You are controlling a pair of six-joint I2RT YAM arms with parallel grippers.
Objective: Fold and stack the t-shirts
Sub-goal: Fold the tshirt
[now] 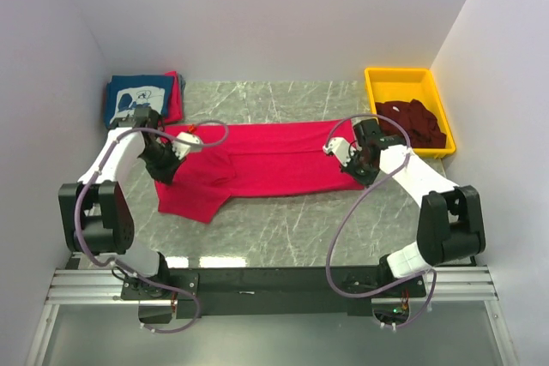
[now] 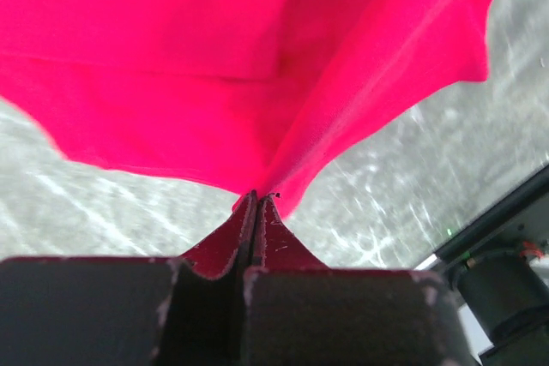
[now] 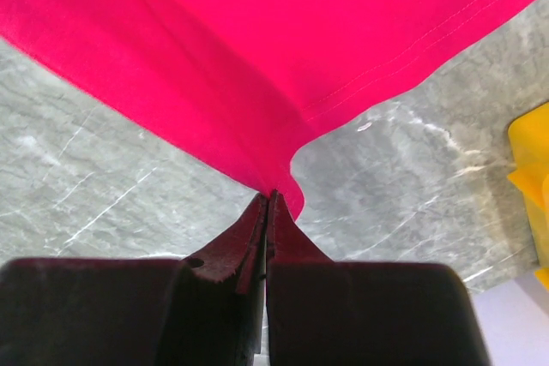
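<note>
Cloth of the red t-shirt [image 1: 274,160] is judged soft, light and limp. It can be expected to sag from whatever point it is lifted by, and to crease rather than hold a shape. The shirt is spread across the worktop [image 1: 283,220] between the two hands, with one sleeve lying on the near side of the left hand [image 2: 257,201].

That hand is seen pressed together on a pinch of the shirt's edge, and folds of fabric run away from its fingertips. The right hand [image 3: 271,199] is likewise pinched shut on a hem corner, and the stitched hem runs off beyond it.

Nothing fragile is involved, but so thin a bite could be pulled free if the cloth is tugged sharply. The worktop looks smooth, so the body of the shirt would probably slide rather than catch. Edges and corners are judged the best places to be taken, with both hands kept level so that a fold lands straight.

Beyond the left hand, a folded navy t-shirt [image 1: 135,97] is stacked on a second red t-shirt [image 1: 175,92]. Beyond the right hand, maroon t-shirts [image 1: 418,123] are heaped in a yellow bin [image 1: 399,76].
</note>
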